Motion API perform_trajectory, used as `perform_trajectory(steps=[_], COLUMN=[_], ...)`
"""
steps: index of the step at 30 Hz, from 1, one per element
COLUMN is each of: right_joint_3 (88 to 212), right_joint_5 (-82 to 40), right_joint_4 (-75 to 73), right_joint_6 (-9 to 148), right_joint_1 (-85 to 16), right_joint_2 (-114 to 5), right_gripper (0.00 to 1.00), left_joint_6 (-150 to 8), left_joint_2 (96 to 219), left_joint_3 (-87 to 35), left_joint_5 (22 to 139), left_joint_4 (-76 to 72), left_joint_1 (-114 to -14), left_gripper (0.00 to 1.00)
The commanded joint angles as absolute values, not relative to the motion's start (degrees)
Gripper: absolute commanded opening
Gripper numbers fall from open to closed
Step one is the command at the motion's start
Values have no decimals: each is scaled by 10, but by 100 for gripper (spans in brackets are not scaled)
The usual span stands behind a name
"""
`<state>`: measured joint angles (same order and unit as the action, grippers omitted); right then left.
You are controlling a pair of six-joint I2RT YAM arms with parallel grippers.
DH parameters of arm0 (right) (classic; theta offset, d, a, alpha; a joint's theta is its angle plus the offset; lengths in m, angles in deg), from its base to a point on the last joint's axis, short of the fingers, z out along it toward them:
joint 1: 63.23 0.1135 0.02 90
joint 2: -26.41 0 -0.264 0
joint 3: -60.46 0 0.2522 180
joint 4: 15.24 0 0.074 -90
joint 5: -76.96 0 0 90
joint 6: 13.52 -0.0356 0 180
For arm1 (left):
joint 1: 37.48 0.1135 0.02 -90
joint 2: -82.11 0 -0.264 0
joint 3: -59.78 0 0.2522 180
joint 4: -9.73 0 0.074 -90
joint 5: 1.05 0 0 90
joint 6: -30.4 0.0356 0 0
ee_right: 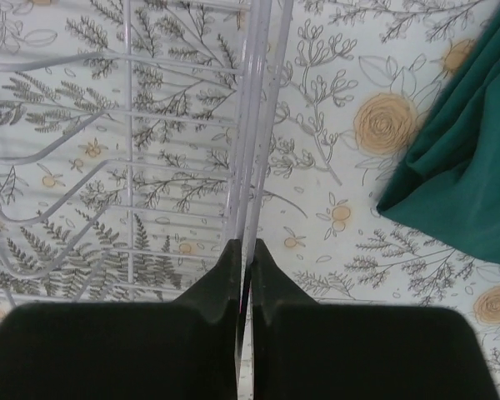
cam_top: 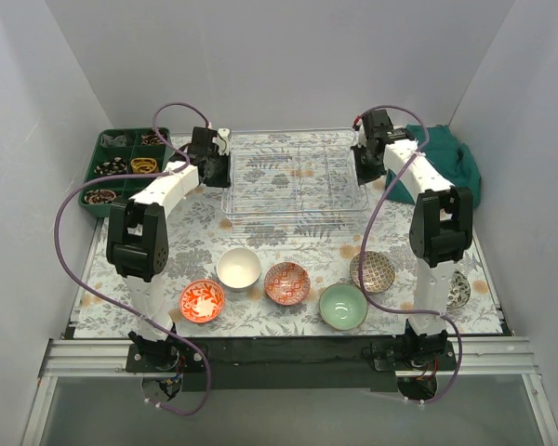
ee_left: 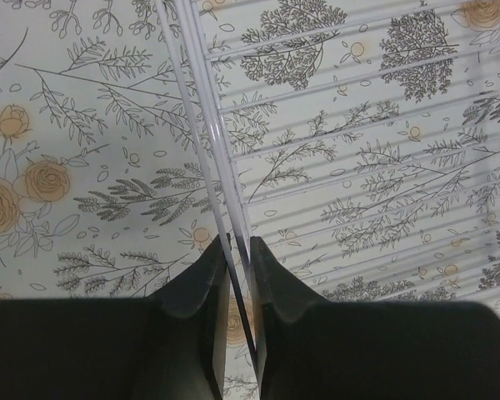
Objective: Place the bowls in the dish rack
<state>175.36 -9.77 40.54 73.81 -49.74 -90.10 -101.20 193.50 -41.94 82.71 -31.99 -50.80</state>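
Note:
The empty silvery wire dish rack (cam_top: pixel 296 177) sits at the back middle of the table. My left gripper (cam_top: pixel 214 169) is shut on the rack's left rim wire; the left wrist view shows the rack (ee_left: pixel 358 125) and the gripper (ee_left: pixel 237 246) pinching that wire. My right gripper (cam_top: pixel 367 163) is shut on the right rim, as the right wrist view shows for the gripper (ee_right: pixel 246 248) and the rack (ee_right: pixel 125 167). Six bowls stand in front: orange-red (cam_top: pixel 202 300), white (cam_top: pixel 238 268), red-white (cam_top: pixel 286 282), mint green (cam_top: pixel 342 306), brown patterned (cam_top: pixel 372 271), black-white (cam_top: pixel 458 289), partly behind the right arm.
A green compartmented tray (cam_top: pixel 121 167) with small items stands at the back left. A dark green cloth (cam_top: pixel 451 163) lies at the back right, close to the rack's right side, and shows in the right wrist view (ee_right: pixel 467 167). Grey walls enclose the table on three sides.

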Motion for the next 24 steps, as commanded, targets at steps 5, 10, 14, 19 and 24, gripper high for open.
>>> perform_trajectory(steps=[5,10,14,19,24], right_joint_3=[1939,1994,1972,1902,1802], right_joint_5=[-77,-47,-36,-184,-296], right_joint_4=[371,342,336,368,412], right_joint_6=[854,853,853,847,782], right_joint_1=[-510,-512,-513,-512,-463], right_joint_2=[-998,-1018,-965,-845,-791], right_gripper=[1,42,59,61,60], left_joint_6=[-986,-985,-969,-946,-945], left_joint_2=[1839,1797,1770,1742,1725], left_joint_3=[-375,-362,-369,-364,-342], left_joint_5=[713,722,756,793,839], left_joint_4=[-359,-358,-363,-365,-347], left_joint_1=[-540,-558,-558,-558,-549], left_gripper=[53,61,64,67,75])
